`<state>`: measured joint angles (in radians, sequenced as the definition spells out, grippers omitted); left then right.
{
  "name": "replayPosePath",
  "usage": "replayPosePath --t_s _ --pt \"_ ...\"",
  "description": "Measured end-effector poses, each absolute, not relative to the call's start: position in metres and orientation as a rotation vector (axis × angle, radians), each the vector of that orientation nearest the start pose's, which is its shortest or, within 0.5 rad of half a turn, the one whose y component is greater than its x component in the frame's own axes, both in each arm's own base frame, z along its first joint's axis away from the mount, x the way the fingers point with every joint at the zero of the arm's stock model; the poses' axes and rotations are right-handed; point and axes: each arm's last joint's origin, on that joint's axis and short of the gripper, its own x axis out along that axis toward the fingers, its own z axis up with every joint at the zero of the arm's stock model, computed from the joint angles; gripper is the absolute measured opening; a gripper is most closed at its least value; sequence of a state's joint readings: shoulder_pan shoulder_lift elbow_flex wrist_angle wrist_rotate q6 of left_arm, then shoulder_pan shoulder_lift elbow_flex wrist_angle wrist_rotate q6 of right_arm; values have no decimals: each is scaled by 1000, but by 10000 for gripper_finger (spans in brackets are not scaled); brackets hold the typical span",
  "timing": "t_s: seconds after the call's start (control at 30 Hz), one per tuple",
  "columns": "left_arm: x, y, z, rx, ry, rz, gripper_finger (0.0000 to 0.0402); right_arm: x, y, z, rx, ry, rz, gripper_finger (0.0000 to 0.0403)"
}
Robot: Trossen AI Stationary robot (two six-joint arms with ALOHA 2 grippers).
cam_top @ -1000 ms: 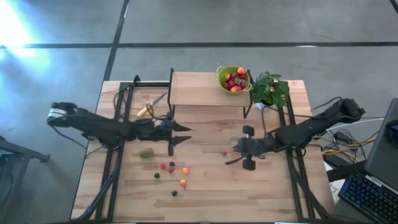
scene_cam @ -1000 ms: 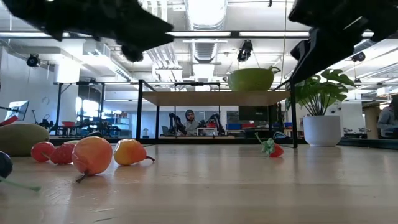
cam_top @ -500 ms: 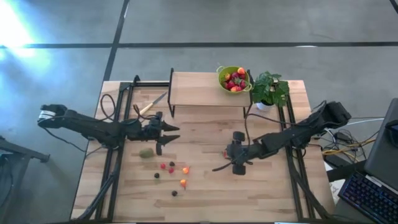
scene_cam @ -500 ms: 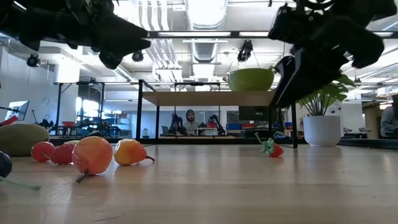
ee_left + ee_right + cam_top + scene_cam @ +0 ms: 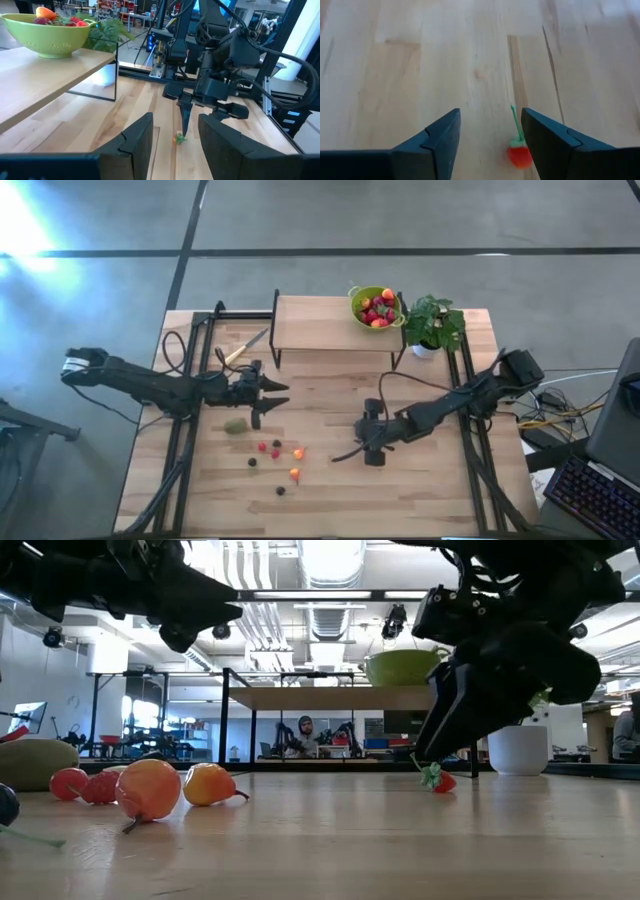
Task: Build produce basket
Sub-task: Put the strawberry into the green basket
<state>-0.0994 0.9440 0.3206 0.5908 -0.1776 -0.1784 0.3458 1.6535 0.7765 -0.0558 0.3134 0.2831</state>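
The lime-green produce basket (image 5: pixel 376 306) stands on the raised wooden shelf (image 5: pixel 320 325), filled with red and orange fruit. More produce lies on the table at the near left: a brownish-green kiwi (image 5: pixel 236 425) and several small berries (image 5: pixel 275 452). One red berry with a green stem (image 5: pixel 519 155) lies alone mid-table. My right gripper (image 5: pixel 490 145) slants down over it, open, with the berry between the fingers and closer to one of them. My left gripper (image 5: pixel 272 397) hovers level and open beyond the kiwi, holding nothing.
A potted plant (image 5: pixel 433 323) stands at the far right beside the shelf. A yellow-handled knife (image 5: pixel 245 347) lies at the far left. Black frame rails (image 5: pixel 180 450) run along both table sides. Bare wood lies between the two grippers.
My right gripper has come down and toward the table's left and near edge, over the lone red berry, and its fingers have spread apart. My left gripper drew back a little toward the table's left edge, then kept still. The fruit has not moved.
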Motion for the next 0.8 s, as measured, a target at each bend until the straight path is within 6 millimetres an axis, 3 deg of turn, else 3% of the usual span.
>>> replayPosePath --t_s 0.8 --pt "195 -14 220 -179 27 81 163 295 90 125 -75 849 -177 114"
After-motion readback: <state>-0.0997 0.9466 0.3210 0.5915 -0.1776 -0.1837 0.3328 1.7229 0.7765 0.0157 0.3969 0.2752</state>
